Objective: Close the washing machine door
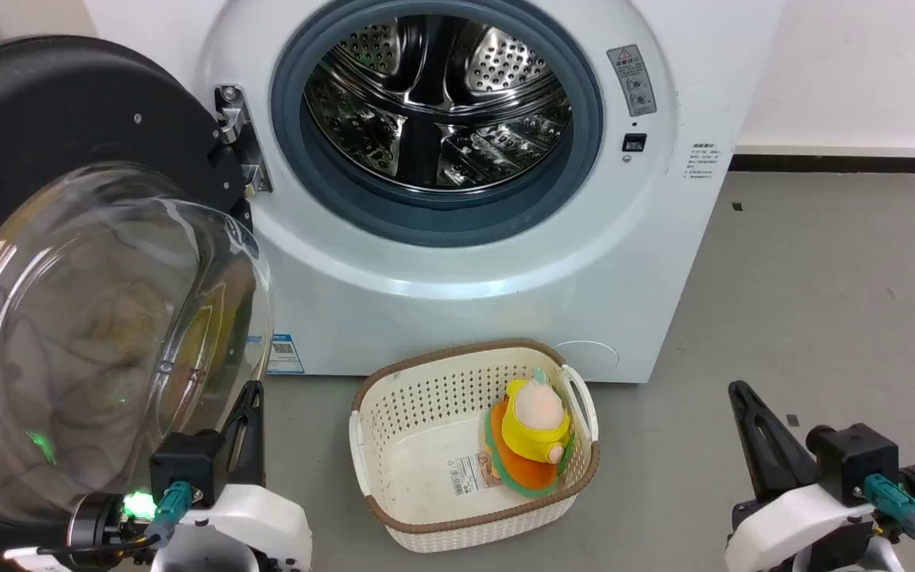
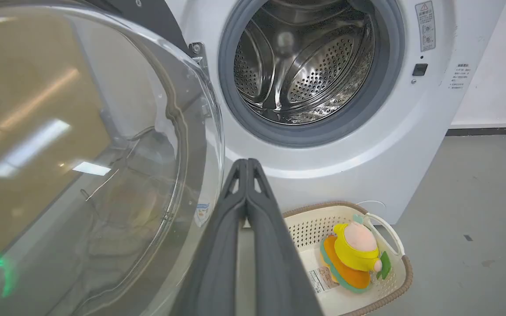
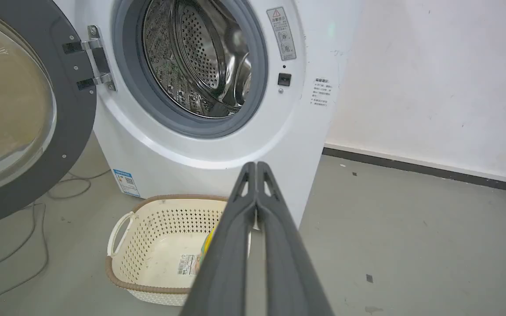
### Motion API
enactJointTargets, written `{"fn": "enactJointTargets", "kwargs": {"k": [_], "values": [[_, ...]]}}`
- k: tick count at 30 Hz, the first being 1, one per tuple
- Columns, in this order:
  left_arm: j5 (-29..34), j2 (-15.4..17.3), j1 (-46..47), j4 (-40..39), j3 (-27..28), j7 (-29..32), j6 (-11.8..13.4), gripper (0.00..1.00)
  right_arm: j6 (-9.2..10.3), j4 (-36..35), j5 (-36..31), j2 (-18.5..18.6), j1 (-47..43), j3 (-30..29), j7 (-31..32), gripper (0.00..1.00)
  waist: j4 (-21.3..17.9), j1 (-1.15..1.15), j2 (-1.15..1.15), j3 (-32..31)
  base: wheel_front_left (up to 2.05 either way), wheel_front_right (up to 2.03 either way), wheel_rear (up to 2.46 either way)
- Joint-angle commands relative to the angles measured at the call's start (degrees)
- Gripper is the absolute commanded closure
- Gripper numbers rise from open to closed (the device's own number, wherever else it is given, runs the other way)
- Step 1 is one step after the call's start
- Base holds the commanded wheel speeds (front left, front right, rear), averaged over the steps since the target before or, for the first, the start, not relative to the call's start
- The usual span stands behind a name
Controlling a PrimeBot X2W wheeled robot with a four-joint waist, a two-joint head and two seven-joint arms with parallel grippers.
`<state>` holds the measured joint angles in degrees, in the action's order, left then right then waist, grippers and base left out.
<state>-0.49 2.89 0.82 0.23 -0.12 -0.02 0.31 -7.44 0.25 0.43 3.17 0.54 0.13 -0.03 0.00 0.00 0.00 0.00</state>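
Both pincers are pinched fully closed, fingers pressed together, holding nothing. Left pincer [image 1: 252,393] sits low, just beside the lower right edge of the glass bowl [image 1: 100,342]; can't tell if it touches. Right pincer [image 1: 737,391] is well apart from it, over the floor [image 1: 823,302]. Door [image 1: 44,103] is swung wide open on its hinge [image 1: 239,139], left of the washing machine [image 1: 505,302]. Basket [image 1: 457,349] is on the floor just in front of the machine, below the opening, with a stuffed toy [image 1: 533,429] inside.

White machine [image 1: 457,302] with grey seal [image 1: 299,159] and perforated steel drum [image 1: 442,103]; black door [image 1: 52,111]; cream perforated basket [image 1: 418,413], brown rim; yellow-orange toy [image 1: 533,441].
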Motion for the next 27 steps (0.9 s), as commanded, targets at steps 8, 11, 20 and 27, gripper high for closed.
{"fn": "enactJointTargets", "kwargs": {"k": [8, 11, 20, 27], "values": [[0.49, -0.02, -0.82, -0.23, 0.12, 0.02, -0.31, 1.00, -0.05, -0.25, -0.43, -0.29, -0.54, -0.13, 0.03, 1.00, 0.00, 0.00, 0.00, 0.00, 0.00, 0.00, 0.00], [0.49, -0.02, -0.82, -0.23, 0.12, 0.02, -0.31, 1.00, -0.05, -0.25, -0.43, -0.29, -0.54, -0.13, 0.03, 1.00, 0.00, 0.00, 0.00, 0.00, 0.00, 0.00, 0.00], [0.33, -0.01, 0.00, 0.00, 0.00, 0.00, 0.00, 0.00, 0.00, 0.00, 0.00, 0.00, 0.00, 0.00, 0.00, 0.00, 0.00, 0.00, 0.00, 0.00, 0.00, 0.00, 0.00], [0.34, -0.01, 0.06, 0.24, -0.28, -0.41, 0.46, 0.00, 0.00, 0.17, 0.31, -0.01, -0.02, -0.32, -0.41, 0.00, 0.00, 0.00, 0.00, 0.04, 0.00, 0.00, 0.00]]}}
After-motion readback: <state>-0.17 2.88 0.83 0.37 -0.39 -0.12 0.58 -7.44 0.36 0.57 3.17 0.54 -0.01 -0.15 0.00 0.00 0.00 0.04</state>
